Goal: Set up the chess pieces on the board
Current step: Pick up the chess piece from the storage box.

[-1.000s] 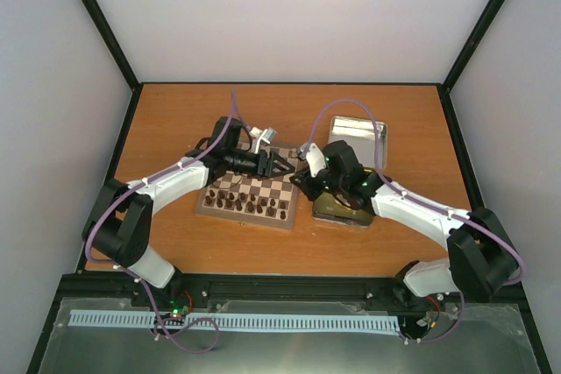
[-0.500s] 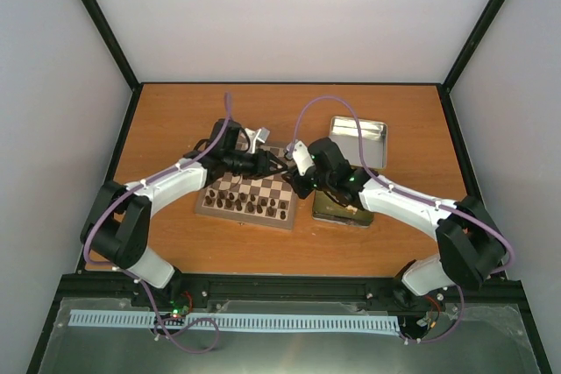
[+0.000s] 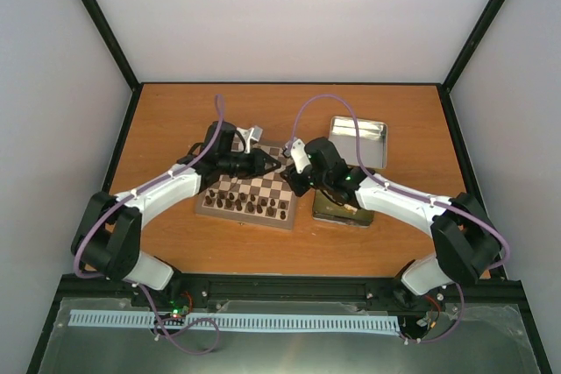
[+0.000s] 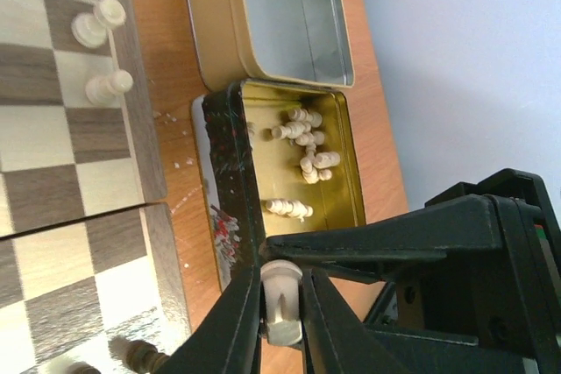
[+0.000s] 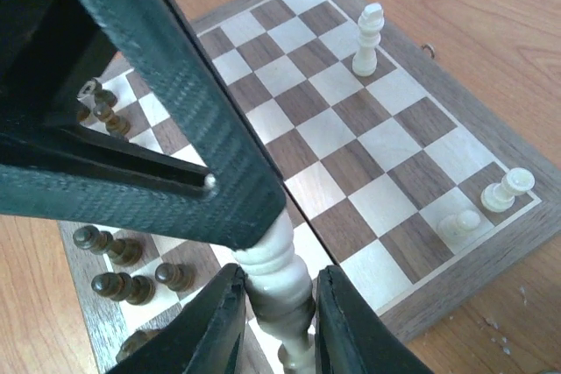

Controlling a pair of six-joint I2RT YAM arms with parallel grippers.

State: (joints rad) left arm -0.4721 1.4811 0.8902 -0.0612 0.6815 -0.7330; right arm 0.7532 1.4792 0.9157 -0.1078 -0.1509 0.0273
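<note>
Both grippers meet over the far right edge of the board [image 3: 260, 188]. My left gripper [image 4: 282, 326] is shut on a cream-white chess piece [image 4: 281, 299], which lies lengthwise between its fingers. My right gripper [image 5: 273, 304] is shut on the same chess piece [image 5: 279, 278], its jaws against the turned stem. A left finger [image 5: 175, 85] covers the piece's far end. Three white pieces stand on the board: a tall one [image 5: 368, 39] and two in the corner [image 5: 507, 188] [image 5: 459, 222]. More white pieces [image 4: 307, 151] lie in the gold tin [image 4: 342, 164].
Dark brown pieces [image 5: 114, 247] fill the board's near rows. The silver lid [image 3: 359, 139] lies beyond the gold tin [image 3: 337, 213], to the right of the board. Pale walls [image 3: 123, 146] border the wooden table [image 3: 166, 120].
My right arm has swung left to the left gripper, carrying the white piece. My left gripper has closed its jaws onto that piece.
</note>
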